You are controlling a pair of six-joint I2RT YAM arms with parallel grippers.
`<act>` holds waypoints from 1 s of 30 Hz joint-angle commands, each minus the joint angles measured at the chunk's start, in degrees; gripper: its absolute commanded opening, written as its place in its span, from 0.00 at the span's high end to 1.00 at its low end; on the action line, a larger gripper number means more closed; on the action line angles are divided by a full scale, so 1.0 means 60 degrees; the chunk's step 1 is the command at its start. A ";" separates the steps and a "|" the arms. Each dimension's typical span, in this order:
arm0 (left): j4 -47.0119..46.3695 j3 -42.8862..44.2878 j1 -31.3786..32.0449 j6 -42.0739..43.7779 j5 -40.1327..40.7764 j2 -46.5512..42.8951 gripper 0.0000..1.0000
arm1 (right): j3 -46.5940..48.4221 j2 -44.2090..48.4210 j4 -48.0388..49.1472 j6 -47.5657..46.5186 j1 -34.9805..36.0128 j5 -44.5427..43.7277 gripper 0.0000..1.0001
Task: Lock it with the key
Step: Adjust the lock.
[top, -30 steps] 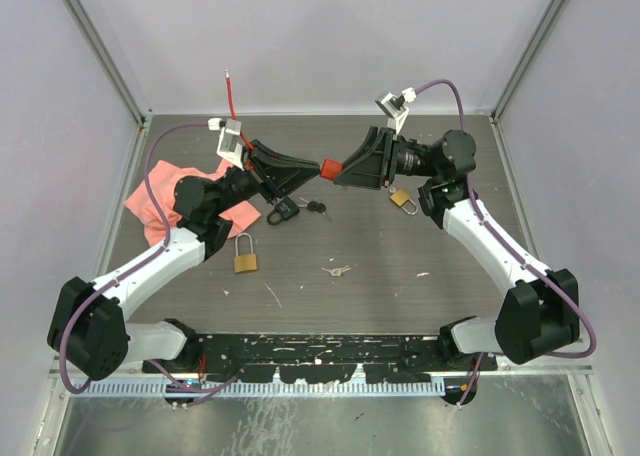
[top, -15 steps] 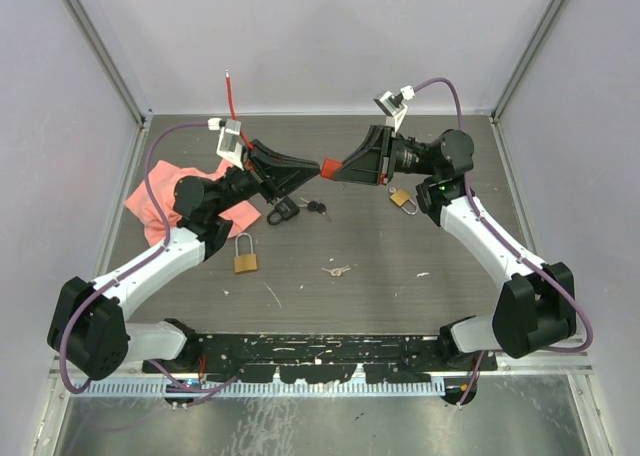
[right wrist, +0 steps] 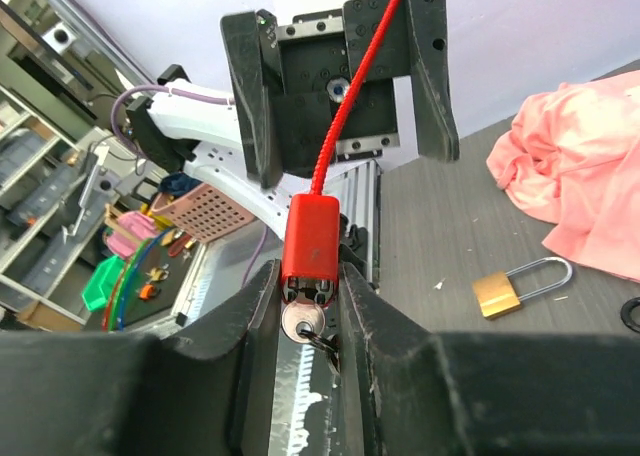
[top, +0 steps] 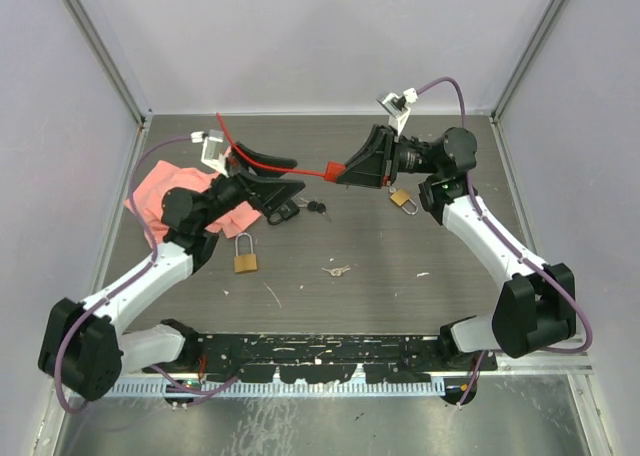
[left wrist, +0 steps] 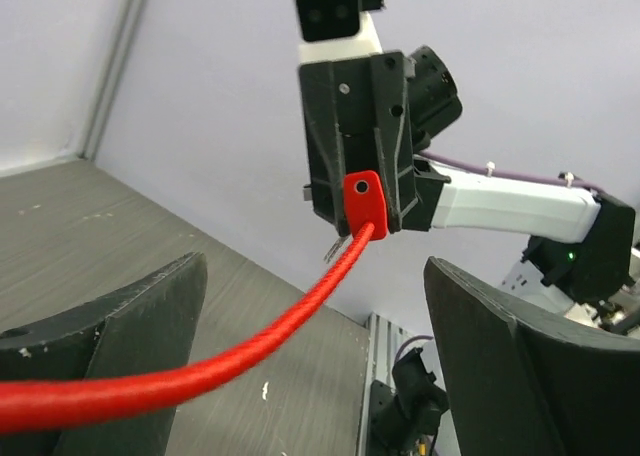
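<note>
Right gripper [right wrist: 308,281]: closed on the red lock body [right wrist: 310,238], held in the air over the middle of the table [top: 450,276], toward its far edge. Silver key [right wrist: 300,326] sits just below the body, between the fingers.

Left gripper [left wrist: 320,321]: fingers spread wide, holding nothing. Red cable [left wrist: 250,351] runs from the body through the gap between them.

On the table: brass padlock [top: 245,256] toward the near left, pink cloth [top: 160,191] at the left edge.

cloth [top: 148,194] left of padlock [top: 245,257], keys [top: 337,271] right
</note>
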State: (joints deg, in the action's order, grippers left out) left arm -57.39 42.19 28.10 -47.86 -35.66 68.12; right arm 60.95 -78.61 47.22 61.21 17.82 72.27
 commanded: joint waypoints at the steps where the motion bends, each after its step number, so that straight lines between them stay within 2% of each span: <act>1: 0.0310 -0.0319 -0.0836 -0.0605 0.0324 -0.1238 0.08 | 0.0425 0.0664 -0.0475 -0.1731 -0.0155 0.0553 0.99; 4: 0.0398 -0.0513 -0.1501 -0.1161 0.0116 -0.1825 0.05 | 0.0384 0.0842 -0.0815 -0.2288 -0.0218 0.0829 0.99; 8: 0.0135 -0.0896 -0.1917 -0.1864 0.0322 -0.2234 0.06 | 0.0408 0.0847 -0.0698 -0.2322 -0.0364 0.0973 0.99; 10: 0.0323 -0.1198 -0.2006 -0.2321 0.1040 -0.2391 0.11 | 0.0449 0.0827 -0.0685 -0.2321 -0.0456 0.0976 0.99; 13: 0.0393 -0.1601 -0.2045 -0.3183 0.1768 -0.2516 0.25 | 0.0499 0.0798 -0.0649 -0.2335 -0.0497 0.0953 0.99; 17: -0.0169 -0.2033 -0.2039 -0.4177 0.2144 -0.2652 0.26 | 0.0502 0.0697 -0.0634 -0.2366 -0.0571 0.0763 0.99; 24: -0.0539 -0.2593 -0.1784 -0.4311 0.2500 -0.2859 0.23 | 0.0608 0.0499 -0.0525 -0.2310 -0.0598 0.0390 0.99; 30: -0.1207 -0.2571 -0.1298 -0.3909 0.3346 -0.2502 0.31 | 0.0468 0.0416 -0.0239 -0.2106 -0.0503 0.0363 0.99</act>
State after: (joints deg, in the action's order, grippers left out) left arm -57.56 26.17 18.85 -72.64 -20.21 52.40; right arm 61.60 -76.31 41.93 48.14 14.50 76.18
